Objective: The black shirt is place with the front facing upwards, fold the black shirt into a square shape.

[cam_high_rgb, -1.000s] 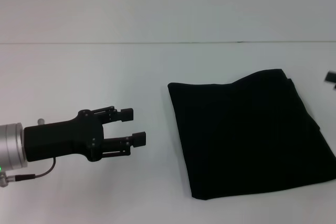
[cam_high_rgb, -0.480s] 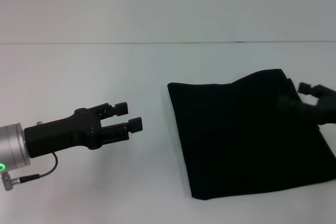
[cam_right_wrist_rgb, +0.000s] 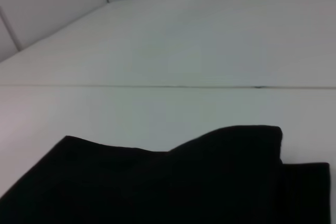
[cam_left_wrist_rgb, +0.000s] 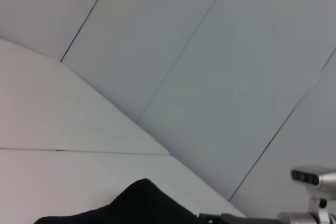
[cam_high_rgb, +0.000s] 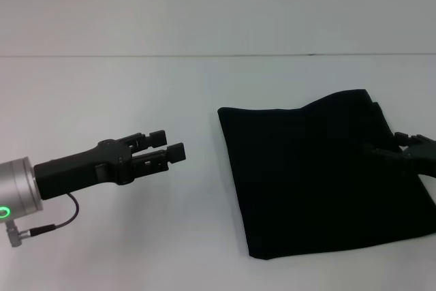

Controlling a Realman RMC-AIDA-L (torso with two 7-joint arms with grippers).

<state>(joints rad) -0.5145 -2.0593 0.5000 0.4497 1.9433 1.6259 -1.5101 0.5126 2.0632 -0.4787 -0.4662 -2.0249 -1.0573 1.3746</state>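
Black shirt (cam_high_rgb: pixel 320 175) folded into a rough square, flat on the white table (cam_high_rgb: pixel 136 86), right of centre; far right corner slightly raised. Left gripper (cam_high_rgb: pixel 172 149) above bare table, well apart from the cloth, fingers open and empty; right gripper (cam_high_rgb: pixel 409 149) at the shirt's right edge, finger state indiscernible.

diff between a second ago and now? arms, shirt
The left gripper tilted, its fingers staying open, over bare table left of the black shirt. The right gripper came in from the right edge and now sits low over the shirt's right side. Neither holds anything. The shirt stayed folded in place.
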